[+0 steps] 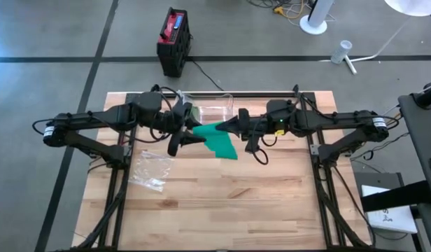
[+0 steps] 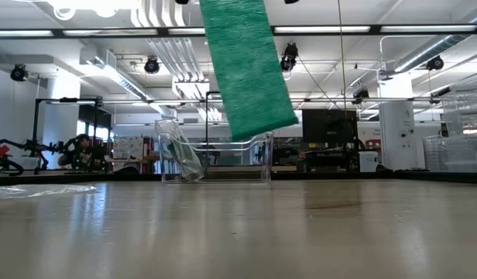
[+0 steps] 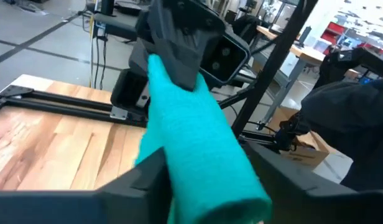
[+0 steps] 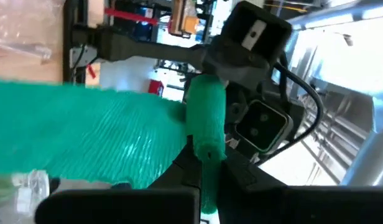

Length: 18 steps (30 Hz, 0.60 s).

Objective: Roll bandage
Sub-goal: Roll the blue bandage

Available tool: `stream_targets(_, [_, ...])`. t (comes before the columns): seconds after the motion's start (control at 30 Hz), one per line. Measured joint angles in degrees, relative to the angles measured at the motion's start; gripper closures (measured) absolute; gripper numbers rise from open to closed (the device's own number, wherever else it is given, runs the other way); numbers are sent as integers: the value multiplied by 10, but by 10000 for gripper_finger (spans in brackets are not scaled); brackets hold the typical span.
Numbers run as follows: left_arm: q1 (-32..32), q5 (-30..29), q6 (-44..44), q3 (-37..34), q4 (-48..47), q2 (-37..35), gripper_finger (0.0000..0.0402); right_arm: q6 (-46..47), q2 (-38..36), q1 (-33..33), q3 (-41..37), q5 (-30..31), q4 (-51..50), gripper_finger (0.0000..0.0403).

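At far left we see a crinkled clear plastic bag (image 1: 150, 170) on the pale wooden table (image 1: 222, 210). Our left gripper (image 1: 189, 131), jaws apart, surrounds the rolled end of the green crepe bandage (image 1: 219, 139). The right gripper (image 1: 233, 127) is clamped on it mid-air, the loose tail hanging. A clear box (image 2: 223, 159) stands behind.

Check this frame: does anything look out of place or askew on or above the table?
Nothing looks damaged or spilled. The green bandage is held in the air between the left hand and the right hand, its loose tail hanging slanted above the table. A crumpled clear plastic bag lies apart near the left arm.
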Motion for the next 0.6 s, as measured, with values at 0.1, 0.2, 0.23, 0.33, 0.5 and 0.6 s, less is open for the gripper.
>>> stream_targets(0.1, [6,1,0,0,-1,0,283,-10,0,0,0,2,-7,394])
stream_targets(0.2, [10,1,10,0,-1,0,332,-6,0,0,0,4,-12,386])
stream_targets(0.23, [10,1,19,0,-1,0,348,6,0,0,0,4,-11,381])
stream_targets(0.33, [9,2,48,0,-1,0,387,85,0,0,1,4,-14,356])
stream_targets(0.5, [9,-8,89,0,-14,-4,376,385,0,-1,31,-26,-36,282])
stream_targets(0.6, [8,-25,127,0,-36,-5,378,612,-1,-18,43,-119,-55,229])
